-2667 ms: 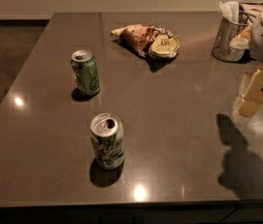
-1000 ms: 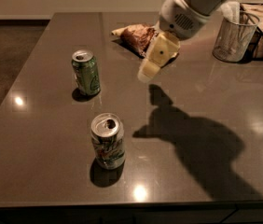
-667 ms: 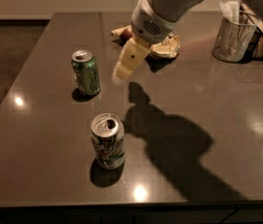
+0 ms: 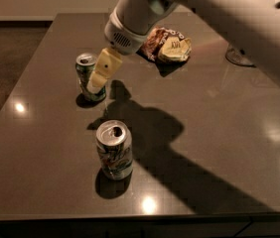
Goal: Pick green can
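The green can (image 4: 83, 73) stands upright on the dark table (image 4: 40, 128), at the left middle, silver top up. My gripper (image 4: 96, 84) reaches down from the upper right and is still short of the can, about level with its top, covering part of its body. It does not touch the can. A second can (image 4: 114, 150), mostly white and silver with green and red lettering, stands upright nearer the front edge, well apart from the gripper.
A crumpled snack bag (image 4: 169, 44) lies at the back of the table behind the arm. The base of a clear container (image 4: 239, 57) shows at the far right. My white arm (image 4: 219, 19) crosses the upper right and casts a wide shadow over the table's middle.
My arm has swung from the far right across the table to the left. The gripper has come down a little, to about the height of the green can's top. Neither can has moved.
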Tool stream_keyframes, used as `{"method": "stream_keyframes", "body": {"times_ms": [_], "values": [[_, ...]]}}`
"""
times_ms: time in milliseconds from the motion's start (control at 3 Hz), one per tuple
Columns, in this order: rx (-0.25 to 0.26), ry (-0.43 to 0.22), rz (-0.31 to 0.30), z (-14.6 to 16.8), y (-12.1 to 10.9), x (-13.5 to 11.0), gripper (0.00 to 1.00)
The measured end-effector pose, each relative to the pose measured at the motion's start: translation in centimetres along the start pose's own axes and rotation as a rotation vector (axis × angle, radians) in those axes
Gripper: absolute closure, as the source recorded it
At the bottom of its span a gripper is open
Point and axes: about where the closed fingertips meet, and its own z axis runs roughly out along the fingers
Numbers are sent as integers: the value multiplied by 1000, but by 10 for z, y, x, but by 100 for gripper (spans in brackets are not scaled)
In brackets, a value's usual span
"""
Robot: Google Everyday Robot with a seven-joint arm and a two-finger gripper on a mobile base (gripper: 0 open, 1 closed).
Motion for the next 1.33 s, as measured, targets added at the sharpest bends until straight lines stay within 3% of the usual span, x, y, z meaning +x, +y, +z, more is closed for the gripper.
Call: {"method": "stream_keyframes", "body": {"times_ms": [667, 1333], "values": [[-47, -33, 21, 29, 0, -28, 0], [-88, -42, 39, 38, 2, -36, 42]]}}
